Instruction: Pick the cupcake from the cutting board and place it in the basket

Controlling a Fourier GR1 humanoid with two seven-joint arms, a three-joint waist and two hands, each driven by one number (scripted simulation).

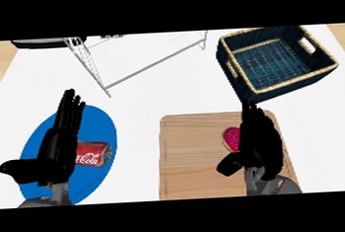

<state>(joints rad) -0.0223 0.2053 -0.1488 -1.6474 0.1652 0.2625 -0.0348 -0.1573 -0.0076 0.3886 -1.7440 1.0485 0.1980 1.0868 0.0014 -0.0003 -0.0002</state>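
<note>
Our right hand (256, 142) stands over the cutting board (192, 156) near its right edge, fingers straight and released beside the pink cupcake (231, 138), apparently set to grasp it; the basket (275, 58) waits at the counter's far right corner; our left hand (56, 144) rests open.

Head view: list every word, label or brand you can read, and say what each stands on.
"Coca-Cola": white script on the red can, which lies on its side on the blue plate, partly hidden by the left hand.
No other text is readable; the cupcake, cutting board and basket carry none.
</note>
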